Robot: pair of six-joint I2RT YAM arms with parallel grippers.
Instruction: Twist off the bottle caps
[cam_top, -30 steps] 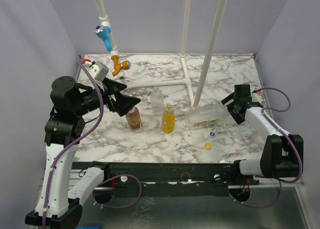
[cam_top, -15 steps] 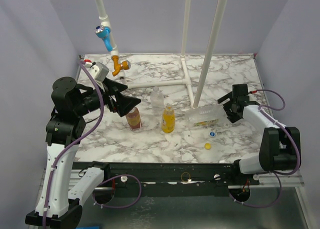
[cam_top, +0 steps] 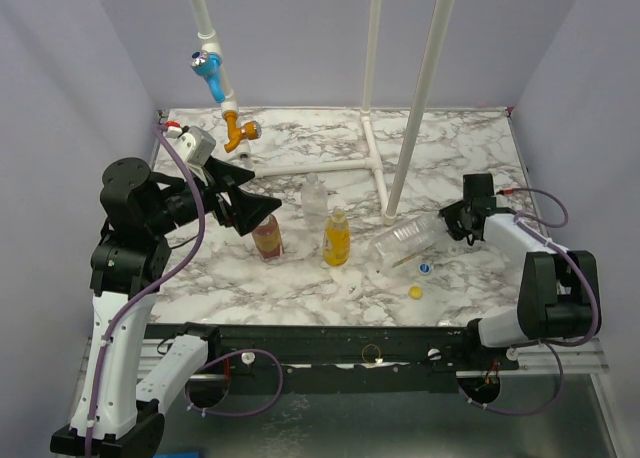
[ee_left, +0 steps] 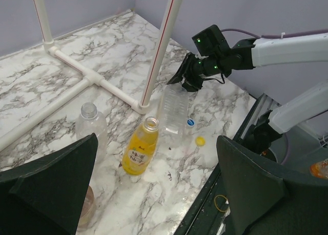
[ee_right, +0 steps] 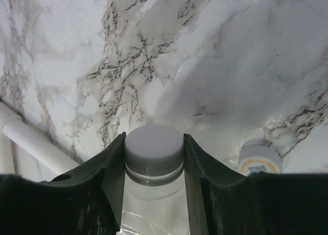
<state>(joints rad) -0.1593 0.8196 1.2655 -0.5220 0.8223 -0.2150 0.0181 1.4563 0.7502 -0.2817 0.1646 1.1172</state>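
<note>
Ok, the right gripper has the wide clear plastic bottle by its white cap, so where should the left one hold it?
I'd grip the wide clear plastic bottle around its lower body, with the left gripper coming from the left, jaws across its width. It lies on its side with the white cap clamped in the right gripper, so only the base end is free.

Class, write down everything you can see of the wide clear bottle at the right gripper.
The wide clear bottle is see-through plastic, with a white cap screwed on its neck. It lies on its side, its cap end toward the right gripper, and its base seems to rest on the marble table near the foot of the slanted pipe. The gripper's two dark fingers press the cap from both sides. The yellow bottle stands apart from it.
</note>
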